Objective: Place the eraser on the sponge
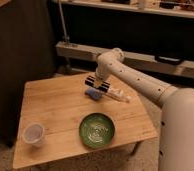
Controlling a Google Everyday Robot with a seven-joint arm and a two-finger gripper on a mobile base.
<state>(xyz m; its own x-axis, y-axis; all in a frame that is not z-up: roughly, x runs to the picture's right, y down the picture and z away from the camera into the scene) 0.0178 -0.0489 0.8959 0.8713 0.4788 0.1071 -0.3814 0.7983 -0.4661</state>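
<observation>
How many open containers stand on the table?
2: the green bowl at the front edge, the cup at the front left corner. The gripper holds the eraser over the sponge.
</observation>
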